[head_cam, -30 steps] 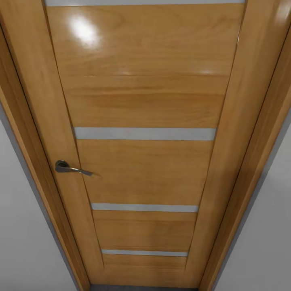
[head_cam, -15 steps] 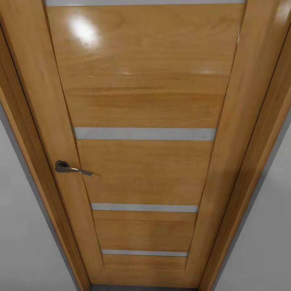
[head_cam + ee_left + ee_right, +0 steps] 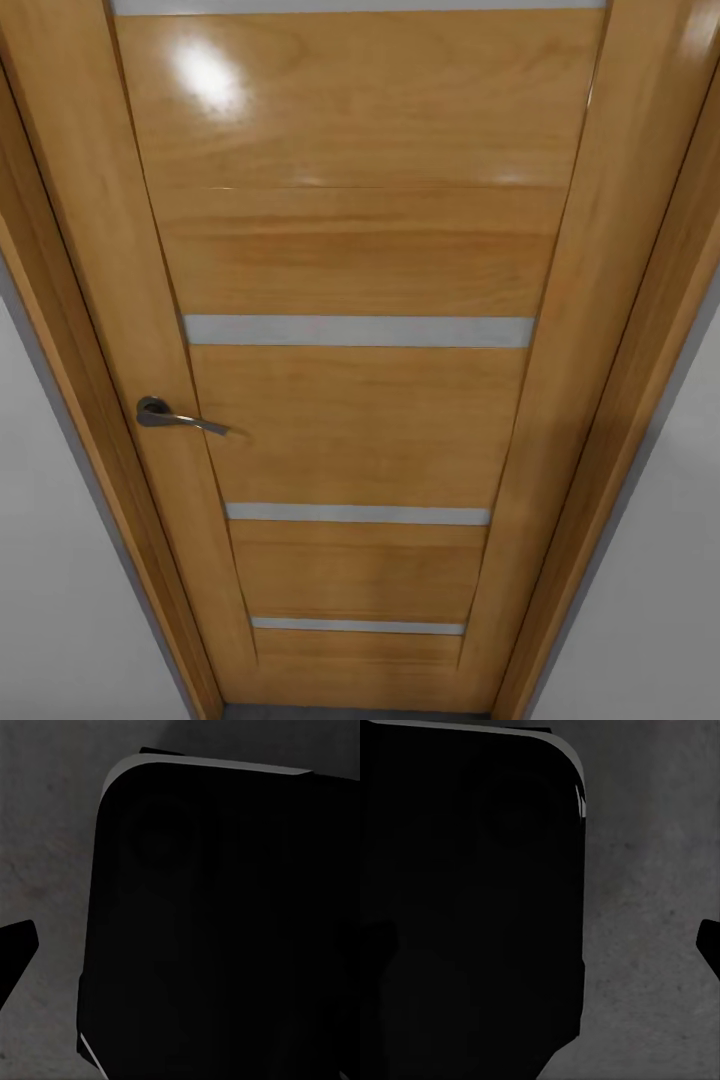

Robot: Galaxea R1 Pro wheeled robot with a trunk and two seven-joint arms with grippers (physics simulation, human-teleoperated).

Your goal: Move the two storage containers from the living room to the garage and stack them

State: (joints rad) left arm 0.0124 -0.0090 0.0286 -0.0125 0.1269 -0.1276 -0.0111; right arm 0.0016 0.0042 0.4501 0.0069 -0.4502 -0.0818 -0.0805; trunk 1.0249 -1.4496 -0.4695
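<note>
From my head camera, a white wall (image 3: 50, 600) is cut off at the left edge. Then comes the light-wood door (image 3: 360, 250), shut, its top out of frame, with a grey lever handle (image 3: 175, 417) on its left side and pale horizontal strips (image 3: 358, 331) across it. No writing or label can be read on it. More wall lies at the right. Both wrist cameras look onto the dark grey floor (image 3: 45, 832), largely hidden behind a black rounded body (image 3: 225, 930) I cannot make out clearly. A dark tip (image 3: 15, 952) pokes in at the edge; whether either tool is open or closed, I cannot tell.
</note>
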